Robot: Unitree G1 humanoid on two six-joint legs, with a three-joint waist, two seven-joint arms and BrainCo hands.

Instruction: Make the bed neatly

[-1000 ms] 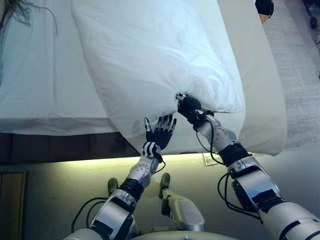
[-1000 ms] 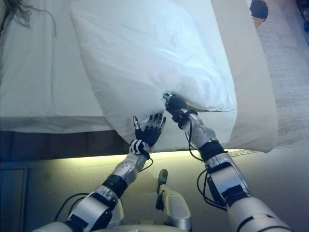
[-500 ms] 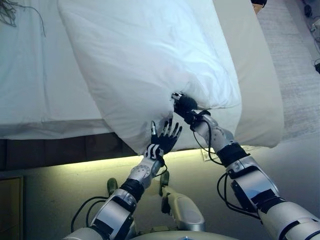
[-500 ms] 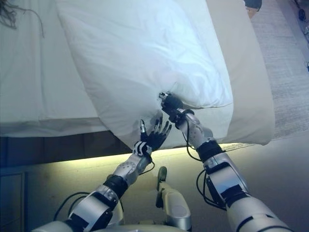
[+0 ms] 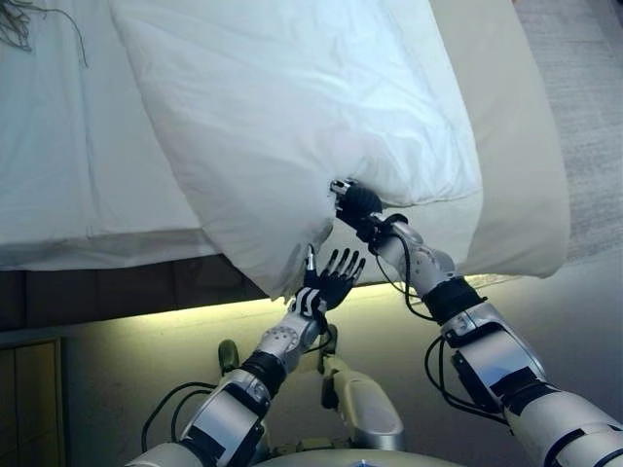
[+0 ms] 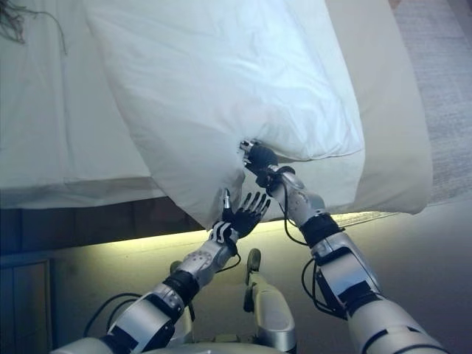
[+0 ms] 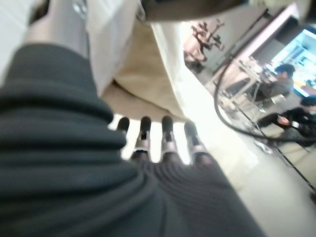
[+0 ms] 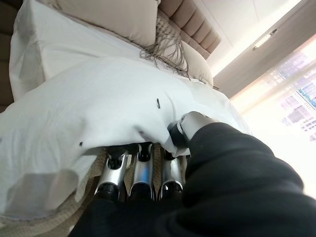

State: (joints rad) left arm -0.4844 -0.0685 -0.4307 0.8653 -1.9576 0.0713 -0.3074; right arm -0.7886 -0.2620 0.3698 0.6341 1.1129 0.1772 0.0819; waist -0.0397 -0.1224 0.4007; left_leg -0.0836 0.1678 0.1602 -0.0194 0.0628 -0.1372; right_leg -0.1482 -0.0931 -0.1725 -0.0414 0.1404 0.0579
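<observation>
A white duvet (image 5: 292, 117) fills the upper centre of the frame, its corner hanging off the bed (image 5: 58, 195). The right hand (image 5: 356, 204) pinches its edge; the left hand (image 5: 331, 282) hovers below, fingers spread (holding nothing). Most straightening seems left.

Bed (image 5: 58, 175), white-sheeted, on a dark base with a lit strip along the bottom edge. White duvet (image 5: 282, 117) lying bunched on top, one corner hanging over the near side. Beige blanket (image 5: 516, 165) under it, draped over the right corner. Fringed beige throw (image 8: 168, 47) and pillows (image 8: 113, 17) at the head.
</observation>
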